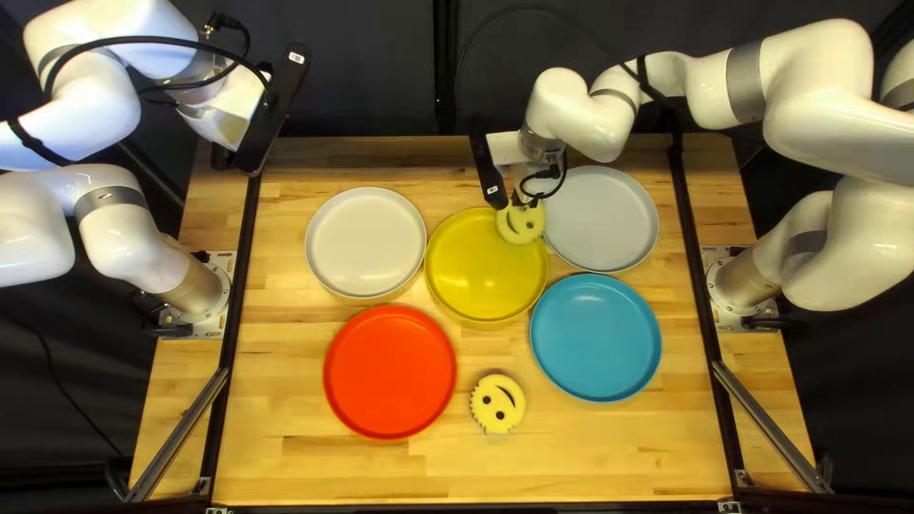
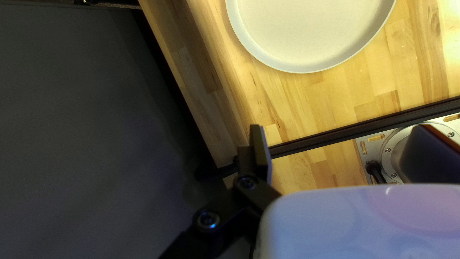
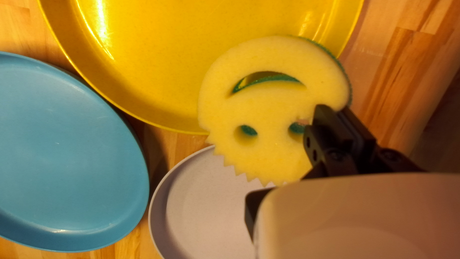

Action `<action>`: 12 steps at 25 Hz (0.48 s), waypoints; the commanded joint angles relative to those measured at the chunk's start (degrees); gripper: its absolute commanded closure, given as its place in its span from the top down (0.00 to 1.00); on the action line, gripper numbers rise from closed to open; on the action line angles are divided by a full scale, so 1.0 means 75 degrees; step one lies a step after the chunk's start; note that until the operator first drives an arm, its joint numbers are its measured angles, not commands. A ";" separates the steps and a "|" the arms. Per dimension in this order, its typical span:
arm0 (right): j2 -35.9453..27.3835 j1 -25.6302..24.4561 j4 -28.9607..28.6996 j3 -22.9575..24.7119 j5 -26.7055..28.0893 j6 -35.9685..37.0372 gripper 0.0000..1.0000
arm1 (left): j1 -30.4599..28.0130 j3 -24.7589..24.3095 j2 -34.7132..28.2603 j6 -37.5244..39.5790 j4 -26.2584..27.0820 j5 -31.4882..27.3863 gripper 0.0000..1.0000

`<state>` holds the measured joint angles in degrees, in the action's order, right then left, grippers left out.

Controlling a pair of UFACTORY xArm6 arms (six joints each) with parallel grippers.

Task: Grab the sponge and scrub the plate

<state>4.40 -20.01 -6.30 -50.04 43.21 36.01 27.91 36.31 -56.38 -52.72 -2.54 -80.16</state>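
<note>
My right gripper (image 1: 524, 197) is over the far right rim of the yellow plate (image 1: 481, 276). In the right wrist view that gripper (image 3: 341, 122) is shut on a yellow smiley sponge (image 3: 268, 105) with green backing. The sponge overlaps the yellow plate (image 3: 158, 62) and the grey plate (image 3: 206, 206); contact with either is unclear. A second smiley sponge (image 1: 497, 404) lies on the table. My left gripper (image 1: 221, 157) is raised by the far left corner. In its wrist view the left gripper (image 2: 335, 153) is open and empty, one finger mostly hidden.
Around the yellow plate are a white plate (image 1: 366, 242), a red plate (image 1: 390, 372), a blue plate (image 1: 596, 338) and the grey plate (image 1: 603, 219). Black rails run along both table sides. Bare wood (image 1: 590, 447) shows near the front edge.
</note>
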 commanded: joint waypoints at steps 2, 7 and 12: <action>0.0102 0.0345 0.0055 0.0157 -0.0345 -0.0327 0.00 | 0.0000 0.0000 0.0000 0.0000 0.0000 0.0000 1.00; 0.0330 0.0882 0.0201 0.0201 -0.0783 -0.0852 0.00 | 0.0000 0.0000 0.0000 0.0000 0.0000 0.0000 1.00; 0.0525 0.1350 0.0354 0.0185 -0.1071 -0.1166 0.00 | 0.0000 0.0000 0.0000 0.0000 0.0000 0.0000 1.00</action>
<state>7.94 -11.15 -4.17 -48.83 36.16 28.15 27.91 36.31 -56.38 -52.72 -2.54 -80.16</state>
